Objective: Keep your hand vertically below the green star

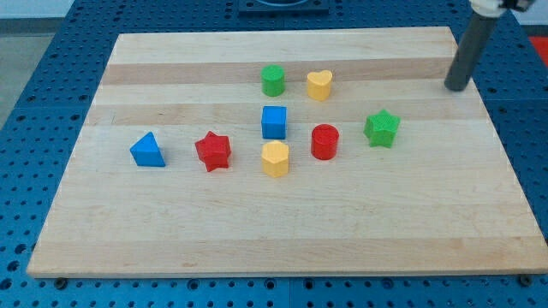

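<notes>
While beyond my tip (456, 87), green star (382, 128) lower-left.

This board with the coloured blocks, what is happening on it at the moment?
One robot arm works here with a dark rod, and my tip rests near the view's top right corner of the wooden board. It touches no block. The green star lies below it and to the view's left, so my tip is not yet under the star. The other blocks sit apart around the board's middle.

My tip (457, 88) sits near the counter's (257, 231) top-right corner, up-right of the green star (382, 128), well apart.
</notes>
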`<state>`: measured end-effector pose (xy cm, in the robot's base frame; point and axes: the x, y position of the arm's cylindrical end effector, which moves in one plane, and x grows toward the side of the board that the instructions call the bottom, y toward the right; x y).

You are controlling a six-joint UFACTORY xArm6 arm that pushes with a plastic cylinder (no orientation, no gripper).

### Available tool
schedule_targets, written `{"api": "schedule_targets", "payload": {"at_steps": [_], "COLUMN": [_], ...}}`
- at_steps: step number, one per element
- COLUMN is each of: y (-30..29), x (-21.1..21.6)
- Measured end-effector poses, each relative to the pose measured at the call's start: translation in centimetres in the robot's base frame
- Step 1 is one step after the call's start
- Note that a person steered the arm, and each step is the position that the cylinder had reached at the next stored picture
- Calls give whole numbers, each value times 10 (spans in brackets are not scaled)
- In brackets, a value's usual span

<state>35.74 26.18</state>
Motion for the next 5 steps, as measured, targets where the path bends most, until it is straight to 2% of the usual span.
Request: {"api": "schedule_targets", "payload": {"at_steps": [2, 5], "y": [3, 2], "x": [69, 107]}}
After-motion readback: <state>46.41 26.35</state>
